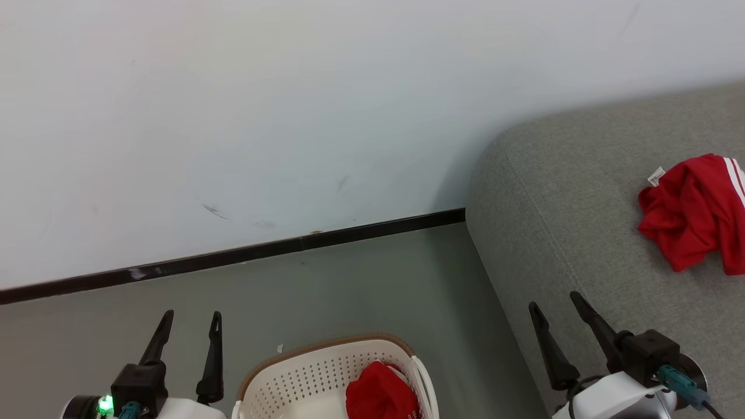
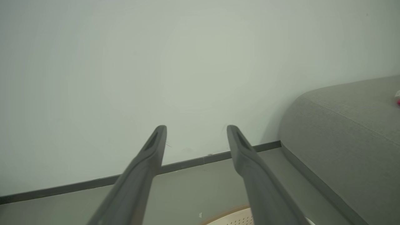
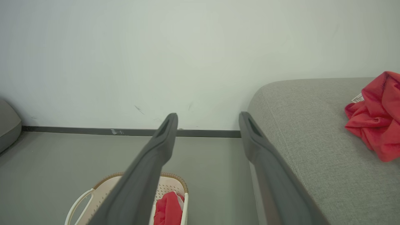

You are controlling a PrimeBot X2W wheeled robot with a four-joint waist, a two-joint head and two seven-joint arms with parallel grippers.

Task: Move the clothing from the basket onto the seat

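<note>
Red striped garment [image 1: 692,212] crumpled on grey woven sofa [image 1: 582,192].
Second red garment [image 1: 381,393] in cream perforated basket [image 1: 291,378]; left end effector [image 1: 192,315] and right end effector [image 1: 553,299] both spread, empty.

Sofa [image 1: 582,233] woven cloth, matt; basket [image 1: 302,378] perforated smooth plastic; red garment [image 1: 692,209] soft cloth

Grey floor [image 1: 361,279] across the lower left and centre of the head view. On it, at bottom centre, a cream perforated basket [image 1: 291,372] with a brown rim, cut off by the frame's lower edge. Just above that rim, a tiny pale speck [image 1: 280,348] on the floor. Inside the basket, against its right wall, a crumpled red garment [image 1: 378,393]. At right, standing on the same floor, a grey woven sofa [image 1: 570,192]. On its seat, near the right edge, a striped red garment [image 1: 692,215] with a small white tag, well apart from the basket.
</note>
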